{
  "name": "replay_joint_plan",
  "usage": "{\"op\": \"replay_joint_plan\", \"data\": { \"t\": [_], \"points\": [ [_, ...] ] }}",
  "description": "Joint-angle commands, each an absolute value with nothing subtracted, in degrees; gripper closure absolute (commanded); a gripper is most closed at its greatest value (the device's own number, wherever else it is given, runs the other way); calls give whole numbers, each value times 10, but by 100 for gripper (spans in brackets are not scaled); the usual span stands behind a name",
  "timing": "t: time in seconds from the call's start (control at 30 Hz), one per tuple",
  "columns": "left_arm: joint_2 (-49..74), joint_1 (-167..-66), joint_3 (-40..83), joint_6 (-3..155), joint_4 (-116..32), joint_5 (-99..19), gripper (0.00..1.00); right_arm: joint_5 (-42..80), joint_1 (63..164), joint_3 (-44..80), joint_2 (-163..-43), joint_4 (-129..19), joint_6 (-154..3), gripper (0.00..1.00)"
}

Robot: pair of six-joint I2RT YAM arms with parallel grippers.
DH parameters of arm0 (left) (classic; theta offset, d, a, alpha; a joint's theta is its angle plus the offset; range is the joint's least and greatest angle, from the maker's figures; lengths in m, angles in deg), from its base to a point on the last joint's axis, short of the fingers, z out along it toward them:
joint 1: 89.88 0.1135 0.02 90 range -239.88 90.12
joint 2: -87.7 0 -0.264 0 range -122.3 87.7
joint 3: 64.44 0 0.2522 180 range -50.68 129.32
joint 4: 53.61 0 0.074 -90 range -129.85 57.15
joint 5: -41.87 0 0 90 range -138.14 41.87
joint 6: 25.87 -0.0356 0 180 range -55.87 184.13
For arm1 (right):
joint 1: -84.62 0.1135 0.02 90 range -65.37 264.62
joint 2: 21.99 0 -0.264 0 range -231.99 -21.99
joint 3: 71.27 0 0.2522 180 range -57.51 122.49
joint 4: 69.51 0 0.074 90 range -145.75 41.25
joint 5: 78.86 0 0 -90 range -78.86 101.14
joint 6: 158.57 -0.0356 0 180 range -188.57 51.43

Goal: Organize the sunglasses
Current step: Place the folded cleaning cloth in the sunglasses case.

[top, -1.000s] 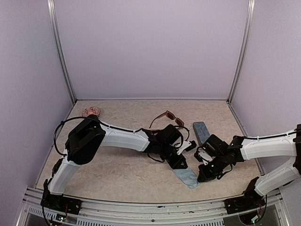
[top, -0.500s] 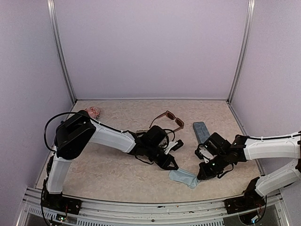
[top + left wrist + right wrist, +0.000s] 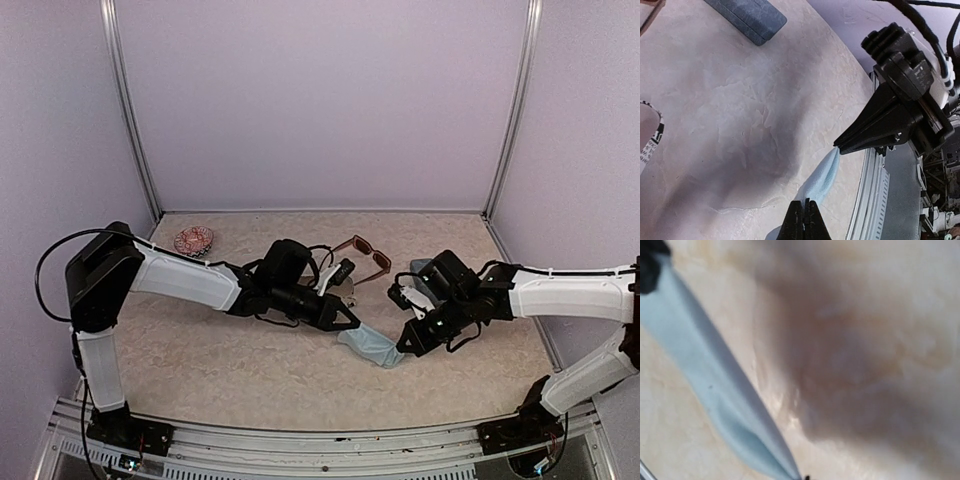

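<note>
The reddish-brown sunglasses (image 3: 362,253) lie open on the table behind the two grippers; a corner of them shows in the left wrist view (image 3: 647,13). The pale-pink pair is not in view. My left gripper (image 3: 346,323) is shut on one end of a light blue cloth (image 3: 368,347). My right gripper (image 3: 404,346) is shut on the other end. The cloth hangs stretched between them just above the table. It shows in the left wrist view (image 3: 822,178) between my left gripper (image 3: 804,203) and the right gripper (image 3: 838,148). It also shows in the right wrist view (image 3: 715,390).
The blue-grey case (image 3: 424,270) lies behind the right wrist, also in the left wrist view (image 3: 745,17). A striped black-and-white pouch (image 3: 652,142) lies at that view's left edge. A small red-and-white patterned object (image 3: 194,240) sits at the back left. The table's metal front rail (image 3: 320,440) runs close below.
Both grippers have moved left and a little back with the blue cloth held between them. The left arm has folded back toward the left.
</note>
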State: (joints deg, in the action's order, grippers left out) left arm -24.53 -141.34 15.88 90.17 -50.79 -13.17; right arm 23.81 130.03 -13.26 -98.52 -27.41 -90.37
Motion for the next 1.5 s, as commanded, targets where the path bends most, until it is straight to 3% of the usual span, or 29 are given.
{"op": "replay_joint_plan", "data": {
  "t": [0.0, 0.33, 0.93, 1.47],
  "points": [
    [-188, -1401, 129, 922, -527, -170, 100, 241, 1287, -84, -1015, -255, -826, 100],
    [-128, -1376, 128, 923, -454, -250, 100, 268, 1247, 49, -1087, -230, -756, 100],
    [-125, -1302, 105, 965, -485, -279, 100, 318, 1210, 303, -1297, -148, -673, 100],
    [-201, -1272, 128, 974, -517, -269, 100, 293, 1199, 387, -1394, -136, -656, 100]
  ]
}}
